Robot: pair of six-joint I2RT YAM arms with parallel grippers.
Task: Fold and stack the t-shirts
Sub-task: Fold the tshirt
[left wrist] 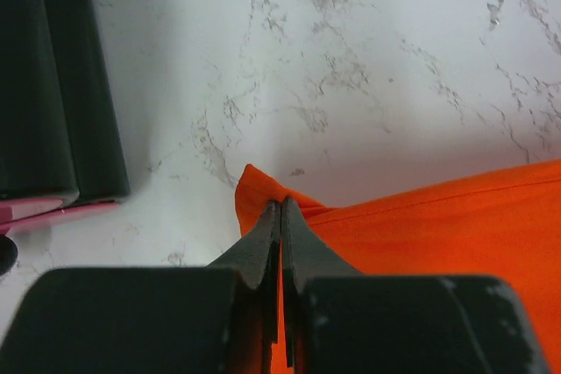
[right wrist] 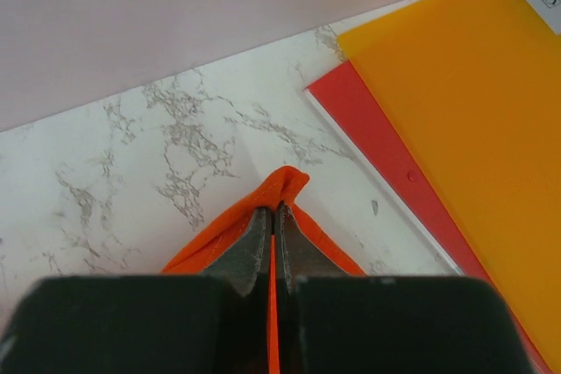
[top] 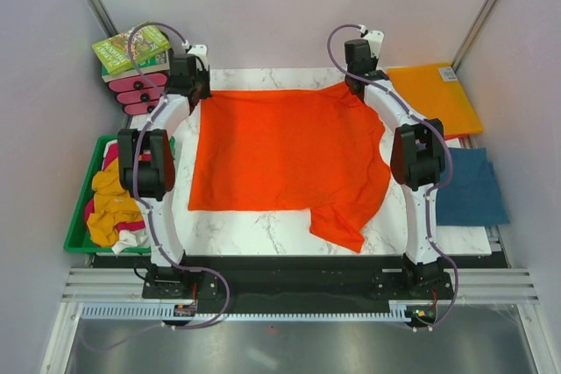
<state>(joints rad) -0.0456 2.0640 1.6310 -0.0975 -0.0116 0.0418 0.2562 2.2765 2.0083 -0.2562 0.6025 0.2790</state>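
Note:
The bright orange t-shirt (top: 280,151) lies spread over the marble table (top: 263,229), one sleeve hanging toward the front right. My left gripper (top: 200,94) is shut on its far left corner (left wrist: 263,194). My right gripper (top: 355,83) is shut on its far right corner (right wrist: 285,183). Both corners are pinched between closed jaws well above the tabletop. A teal-blue t-shirt (top: 471,186) lies folded at the right edge. Mustard-yellow (top: 112,203), magenta and white shirts are heaped in the green bin (top: 77,234) on the left.
A stiff orange folder (top: 434,94) on a red one (right wrist: 377,142) lies at the far right, close to my right gripper. Books and pink items (top: 136,63) are stacked at the far left, next to my left gripper. Grey walls enclose the table.

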